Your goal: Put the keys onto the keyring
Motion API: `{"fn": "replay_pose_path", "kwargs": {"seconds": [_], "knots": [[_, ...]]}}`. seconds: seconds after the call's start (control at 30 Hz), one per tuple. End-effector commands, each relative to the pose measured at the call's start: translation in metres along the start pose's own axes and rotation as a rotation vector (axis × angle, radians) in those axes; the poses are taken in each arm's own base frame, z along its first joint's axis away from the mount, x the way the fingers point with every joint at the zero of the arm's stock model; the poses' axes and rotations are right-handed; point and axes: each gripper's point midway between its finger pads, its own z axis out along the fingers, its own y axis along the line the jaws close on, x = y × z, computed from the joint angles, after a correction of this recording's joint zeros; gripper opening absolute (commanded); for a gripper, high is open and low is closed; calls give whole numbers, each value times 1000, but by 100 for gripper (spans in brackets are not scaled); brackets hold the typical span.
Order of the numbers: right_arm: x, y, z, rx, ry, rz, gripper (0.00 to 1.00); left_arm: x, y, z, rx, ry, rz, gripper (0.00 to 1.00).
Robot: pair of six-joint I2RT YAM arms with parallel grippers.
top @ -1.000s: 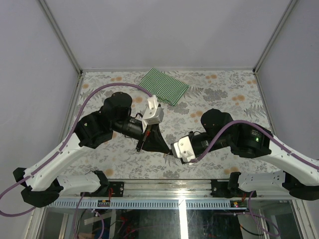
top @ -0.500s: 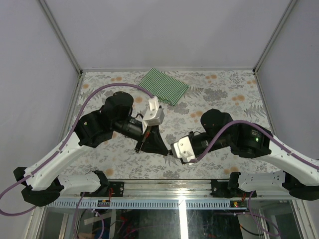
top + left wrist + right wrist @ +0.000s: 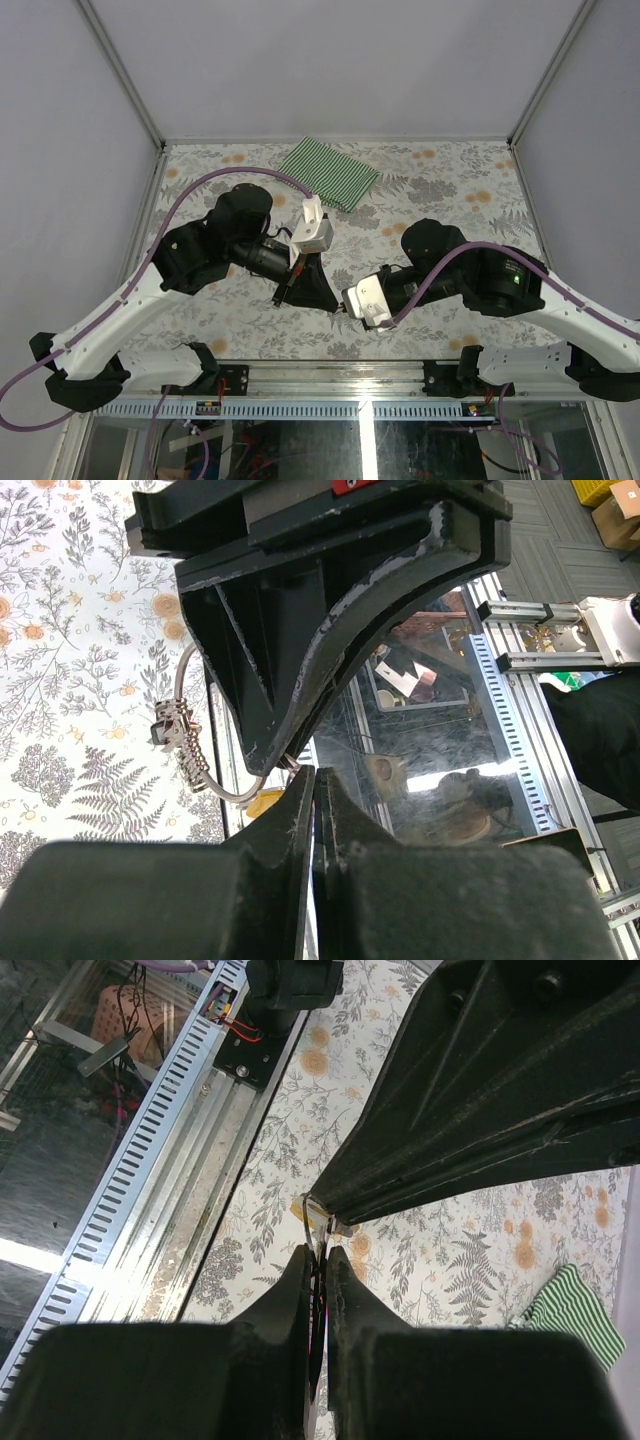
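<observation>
My two grippers meet tip to tip high over the table's near middle. The left gripper [image 3: 328, 303] [image 3: 313, 775] is shut, and a key with a yellow tag [image 3: 308, 1210] [image 3: 262, 802] sits at its tips. The right gripper [image 3: 343, 308] [image 3: 319, 1252] is shut on the keyring, whose thin silver wires [image 3: 322, 1228] and a bit of red show between its jaws. In the left wrist view a wide wire loop [image 3: 215, 783] with a beaded part [image 3: 186, 748] hangs from the right gripper's tips [image 3: 268, 768]. In the top view both key and keyring are hidden by the fingers.
A green-and-white striped cloth [image 3: 330, 172] [image 3: 572, 1312] lies at the table's far middle. The floral table cover [image 3: 450, 190] ends at a slotted metal rail [image 3: 360, 408] [image 3: 170, 1150] along the near edge. Grey walls stand on three sides.
The left wrist has shifted a little to the right and away from me. The fingertips stay together and both grips hold.
</observation>
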Motion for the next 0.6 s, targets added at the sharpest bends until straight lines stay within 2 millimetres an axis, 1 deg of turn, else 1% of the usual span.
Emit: {"fn": "replay_pose_path", "kwargs": {"seconds": [0.0,0.3,0.57], "knots": [[-18,-11,-16,59,-36,-38,0,2,-7,-5,-5,22,-8,0],[-14,-6,-21,59,-17,-28,0,6,-2,-6,-38,38,-23,0],[-12,-6,-25,51,7,-25,0,12,8,-4,-76,72,-48,0]]}}
